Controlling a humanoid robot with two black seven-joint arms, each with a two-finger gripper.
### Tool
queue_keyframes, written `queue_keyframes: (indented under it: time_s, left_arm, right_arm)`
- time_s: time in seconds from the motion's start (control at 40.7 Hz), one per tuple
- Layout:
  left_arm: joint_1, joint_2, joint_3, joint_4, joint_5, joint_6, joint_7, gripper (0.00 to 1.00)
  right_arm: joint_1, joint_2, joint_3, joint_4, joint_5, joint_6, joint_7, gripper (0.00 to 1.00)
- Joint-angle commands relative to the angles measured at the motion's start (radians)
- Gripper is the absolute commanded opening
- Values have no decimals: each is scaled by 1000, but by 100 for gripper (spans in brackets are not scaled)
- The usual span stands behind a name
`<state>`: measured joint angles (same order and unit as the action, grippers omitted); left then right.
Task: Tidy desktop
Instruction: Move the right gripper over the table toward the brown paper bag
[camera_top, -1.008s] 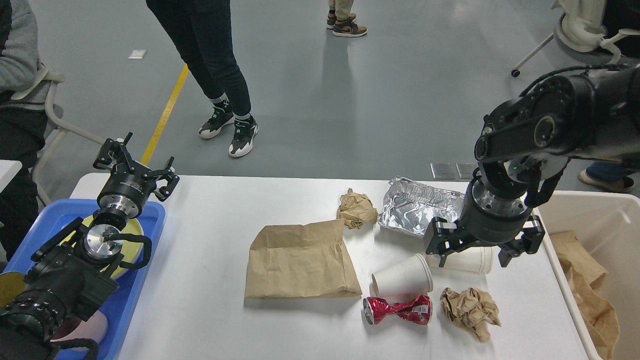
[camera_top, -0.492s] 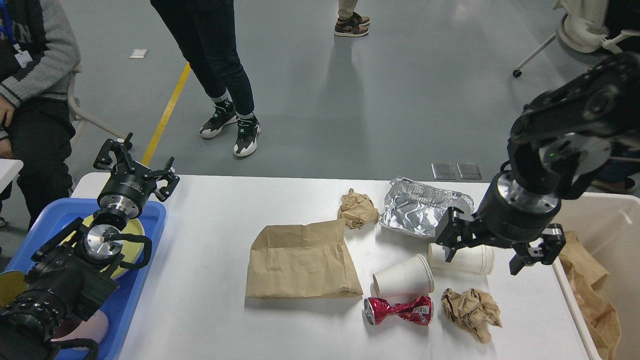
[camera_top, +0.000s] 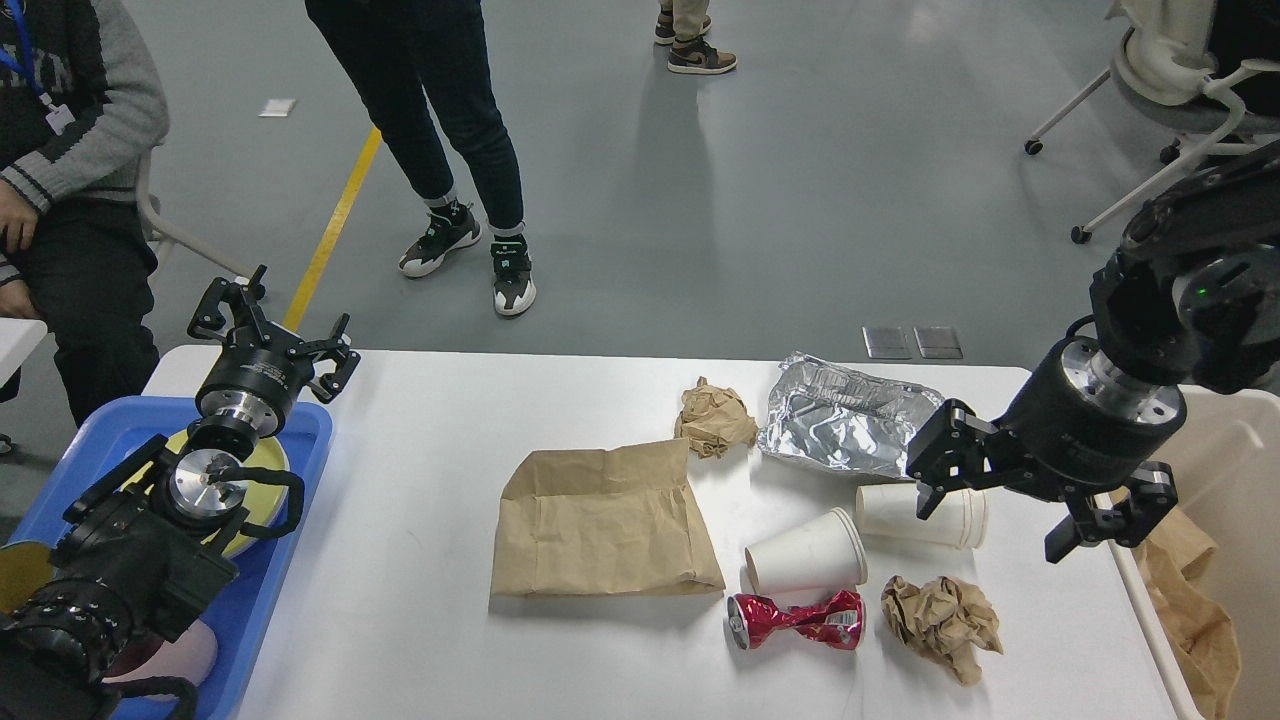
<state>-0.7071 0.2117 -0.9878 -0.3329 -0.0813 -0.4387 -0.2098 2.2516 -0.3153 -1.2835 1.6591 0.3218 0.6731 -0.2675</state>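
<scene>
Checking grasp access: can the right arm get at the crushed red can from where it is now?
Probably yes: the right gripper hangs open nearby, and the crushed red can lies uncovered on the desktop.

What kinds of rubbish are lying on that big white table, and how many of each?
White paper cups on their sides: 2
Crumpled brown paper balls: 2
Flat brown paper bag: 1
Crushed red drink can: 1
Crumpled silver foil tray: 1
Total: 7
</scene>
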Motion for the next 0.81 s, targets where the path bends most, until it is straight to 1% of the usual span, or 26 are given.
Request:
queue_keyframes:
  time_s: [0.0, 0.197, 0.295, 0.32, 0.369, 0.516, 0.59, 0.787]
  left_arm:
    - [0, 0, 0, 0, 0, 0, 0, 98]
    - [1, 0, 0, 0, 0, 0, 1, 98]
    - [1, 0, 0, 0, 0, 0, 1, 98]
    - [1, 0, 0, 0, 0, 0, 1, 98]
    - [0, 0, 0, 0, 0, 0, 0, 98]
    - [0, -2, 0, 0, 0, 0, 0, 98]
    - [1, -2, 0, 0, 0, 0, 0, 98]
    - [1, -2, 0, 0, 0, 0, 1, 98]
  right_arm:
    - [0, -2, 12, -2, 0, -55, 1, 100]
    - [-9, -11, 16, -4, -1, -75, 4, 100]
    - [-20, -4, 24, -7, -12, -128, 10, 100]
    - [-24, 5, 30, -7, -13, -154, 10, 100]
    - [-27, 18, 45, -7, -13, -170, 11, 100]
    - [-35, 67, 101, -5, -7, -262, 27, 100]
    - [-44, 70, 101, -5, -3, -277, 27, 100]
    - [-121, 62, 98, -30, -3, -277, 25, 100]
